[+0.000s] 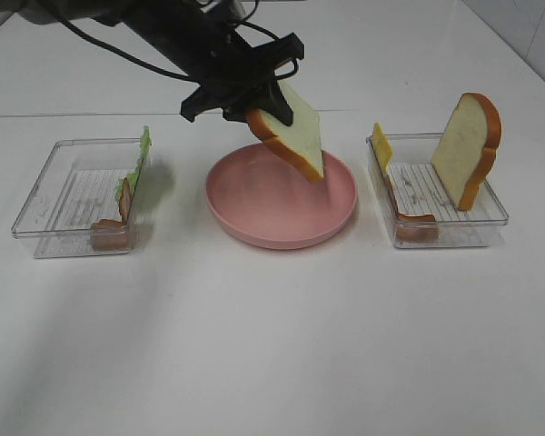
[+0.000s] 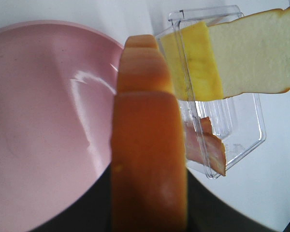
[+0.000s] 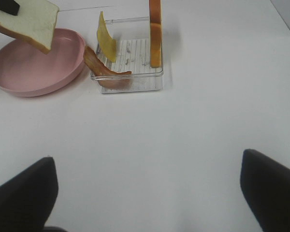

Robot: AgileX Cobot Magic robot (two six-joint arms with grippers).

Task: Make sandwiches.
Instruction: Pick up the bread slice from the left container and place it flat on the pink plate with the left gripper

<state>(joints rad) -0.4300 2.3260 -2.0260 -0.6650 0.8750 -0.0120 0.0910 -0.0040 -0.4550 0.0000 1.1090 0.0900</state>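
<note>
Fingers [image 3: 24, 193] of the right hand [image 3: 147, 159] cut off at picture edge — left arm [image 1: 118, 27] too.

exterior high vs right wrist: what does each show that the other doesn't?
Only exterior high: the left tray with lettuce and a bacon strip.
Only right wrist: the right gripper, jaws wide open.
Both: the pink plate, the bread slice held above it by the left gripper, and the right tray with cheese, bacon and an upright bread slice.
</note>
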